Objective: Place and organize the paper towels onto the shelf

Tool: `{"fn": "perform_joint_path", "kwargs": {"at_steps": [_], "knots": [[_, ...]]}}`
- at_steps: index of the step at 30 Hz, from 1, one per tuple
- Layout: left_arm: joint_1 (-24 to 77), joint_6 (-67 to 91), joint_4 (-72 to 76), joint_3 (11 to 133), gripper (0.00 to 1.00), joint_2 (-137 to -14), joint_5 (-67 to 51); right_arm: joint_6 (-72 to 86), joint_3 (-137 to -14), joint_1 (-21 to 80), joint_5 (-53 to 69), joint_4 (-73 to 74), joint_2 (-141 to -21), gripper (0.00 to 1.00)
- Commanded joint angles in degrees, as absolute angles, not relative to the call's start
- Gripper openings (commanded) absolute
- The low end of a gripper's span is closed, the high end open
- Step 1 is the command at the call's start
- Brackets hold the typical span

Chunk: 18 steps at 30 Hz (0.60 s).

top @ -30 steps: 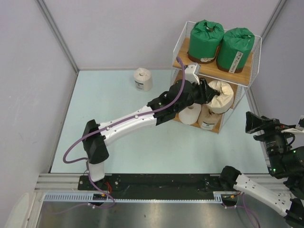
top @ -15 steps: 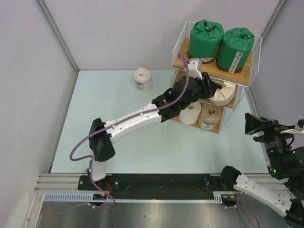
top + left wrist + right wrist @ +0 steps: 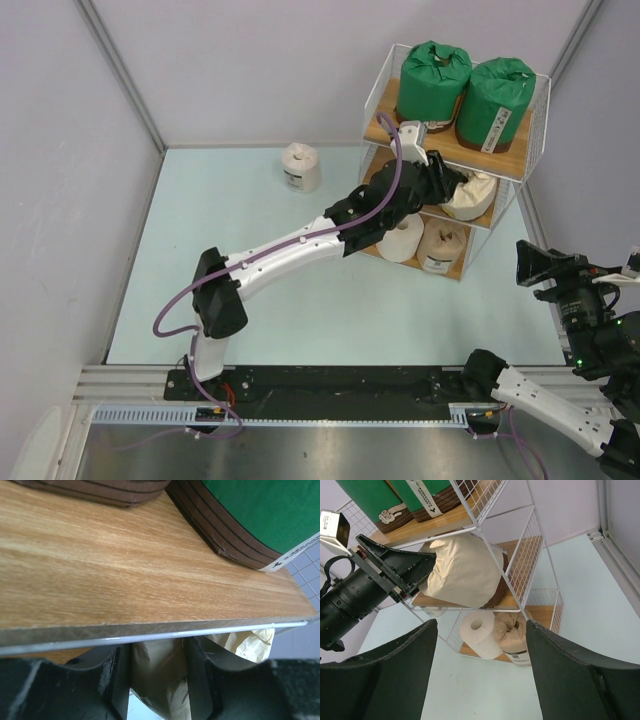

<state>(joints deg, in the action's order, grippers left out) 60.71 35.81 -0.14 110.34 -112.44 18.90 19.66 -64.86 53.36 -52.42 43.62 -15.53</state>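
The shelf (image 3: 385, 128) stands at the back right. Two green rolls (image 3: 432, 82) (image 3: 494, 100) stand on its top board. My left gripper (image 3: 445, 185) reaches under that board and is shut on the cream roll (image 3: 473, 195), which sits tilted on the middle tier (image 3: 530, 550). In the left wrist view the cream wrap (image 3: 160, 665) is pinched between my fingers (image 3: 120, 680), below the top board (image 3: 125, 565). A bare white roll (image 3: 402, 240) and a tan roll (image 3: 443, 245) sit on the bottom tier. A white-wrapped labelled roll (image 3: 301, 166) stands on the table. My right gripper (image 3: 480, 670) is open and empty, facing the shelf.
The shelf's white wire sides (image 3: 520, 580) enclose the tiers on the right. Grey walls close the table at the back and left, with a metal post (image 3: 120, 75) at the back left corner. The right arm (image 3: 560, 280) hangs near the right wall.
My left arm has stretched out and pushed the cream roll deeper into the middle tier, under the top board. The right arm has barely moved.
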Motion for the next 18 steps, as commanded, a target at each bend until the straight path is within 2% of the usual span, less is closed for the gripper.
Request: {"fn": "perform_joint_path", "kwargs": {"at_steps": [1, 10, 13, 15, 16, 18], "knots": [[59.4, 32.4, 2.2, 113.6, 0.38, -113.4, 23.5, 20.4, -66.0, 52.9, -52.4, 44.8, -15.1, 0.76], [59.3, 29.1, 0.4, 115.5, 0.4, -113.9, 26.6, 21.2, -66.0, 52.8, -52.6, 45.4, -15.1, 0.76], [59.3, 29.4, 0.4, 115.4, 0.43, -114.3, 25.6, 21.4, -66.0, 52.8, -52.6, 45.8, -15.0, 0.76], [59.3, 29.6, 0.4, 115.2, 0.53, -114.5, 25.0, 21.6, -66.0, 52.8, -52.6, 45.9, -15.0, 0.76], [59.3, 29.7, 0.4, 115.1, 0.66, -114.6, 24.9, 21.6, -66.0, 52.8, -52.6, 46.1, -15.0, 0.76], [59.2, 29.1, 0.5, 114.3, 0.79, -114.3, 24.2, 21.7, -66.0, 52.8, -52.6, 46.4, -14.9, 0.76]]}}
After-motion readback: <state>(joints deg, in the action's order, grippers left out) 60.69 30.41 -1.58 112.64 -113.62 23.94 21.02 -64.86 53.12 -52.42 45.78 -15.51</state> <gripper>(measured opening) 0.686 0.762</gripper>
